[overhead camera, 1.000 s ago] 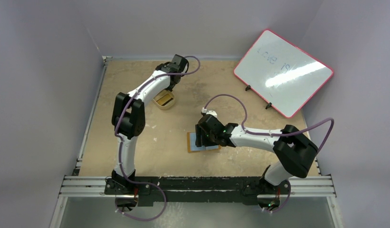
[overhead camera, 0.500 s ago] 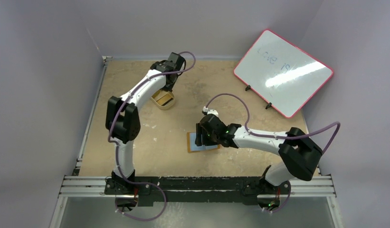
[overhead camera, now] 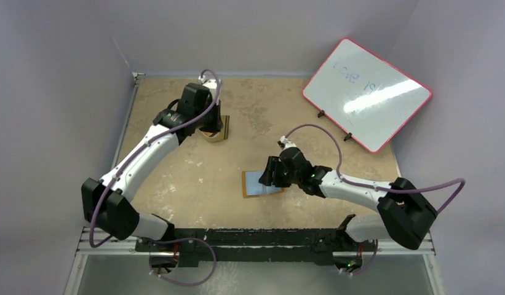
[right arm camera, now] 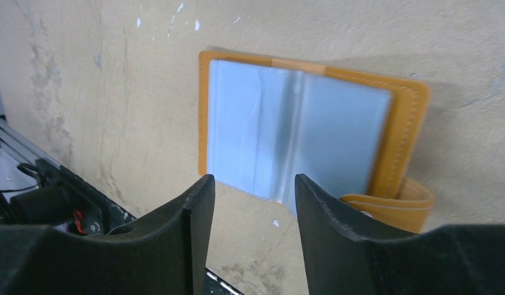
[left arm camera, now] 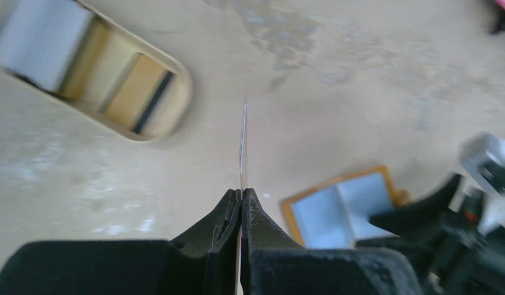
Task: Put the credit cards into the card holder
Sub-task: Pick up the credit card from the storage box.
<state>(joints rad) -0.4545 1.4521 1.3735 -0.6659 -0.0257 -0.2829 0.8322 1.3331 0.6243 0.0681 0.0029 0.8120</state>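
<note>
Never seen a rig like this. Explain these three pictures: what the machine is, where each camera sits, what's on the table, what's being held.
These are two robot arms bolted at the near edge of a table, each ending in a two-finger gripper. The wide picture looks down from above and behind them. The other two pictures come from a camera on each wrist. On the table lie an open orange-tan card holder, a cream oval tray with more cards in it, and a whiteboard propped at the far right. The left gripper is shut on one thin card, seen edge-on. The right gripper hangs open over the card holder, holding nothing.
</note>
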